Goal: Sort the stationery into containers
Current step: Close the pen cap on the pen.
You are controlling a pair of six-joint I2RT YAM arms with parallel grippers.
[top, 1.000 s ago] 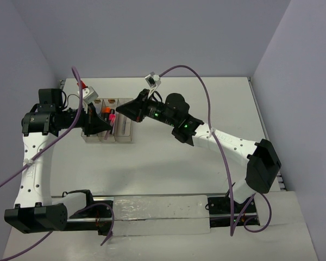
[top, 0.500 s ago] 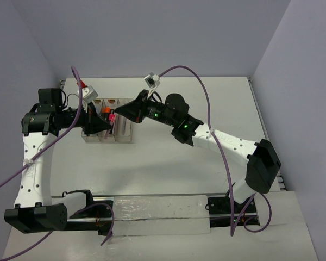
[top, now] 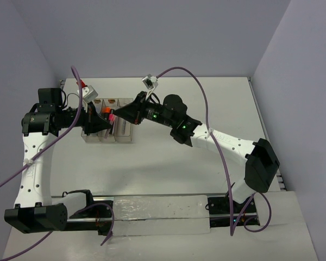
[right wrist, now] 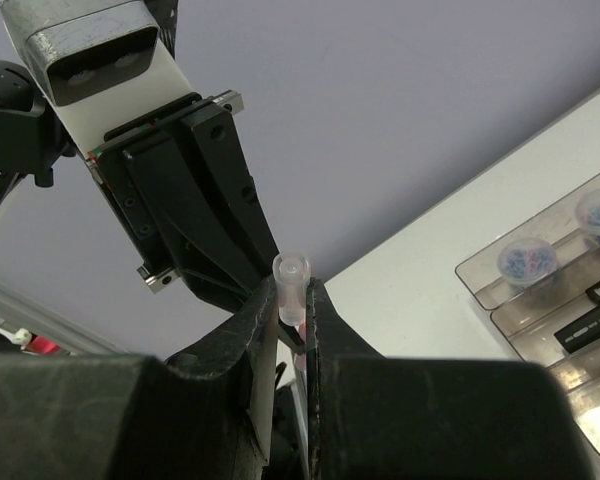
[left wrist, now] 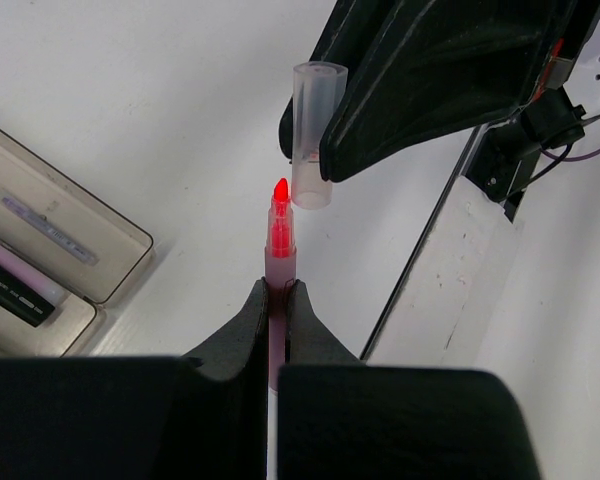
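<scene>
My left gripper (left wrist: 277, 292) is shut on a pink pen (left wrist: 279, 235) whose bare red tip points away from it. Just beyond and slightly right of that tip hangs a clear cap (left wrist: 310, 135), open end toward the pen, with my right gripper (right wrist: 294, 292) shut on it. The cap (right wrist: 291, 270) stands up between the right fingers. In the top view both grippers, left (top: 105, 120) and right (top: 119, 113), meet above the clear three-compartment tray (top: 125, 138). The pen's pink end (top: 112, 115) shows between them.
The tray (right wrist: 500, 295) holds two small cups of bluish pieces (right wrist: 528, 260) and black-bodied highlighters (right wrist: 592, 318). One compartment (left wrist: 70, 235) holds a thin pale pen. The left arm's body (right wrist: 195, 190) looms right behind the cap. Purple cables arc over the table.
The right arm has crept a little to the left, bringing the cap closer to the pen tip. The left arm has held still.
</scene>
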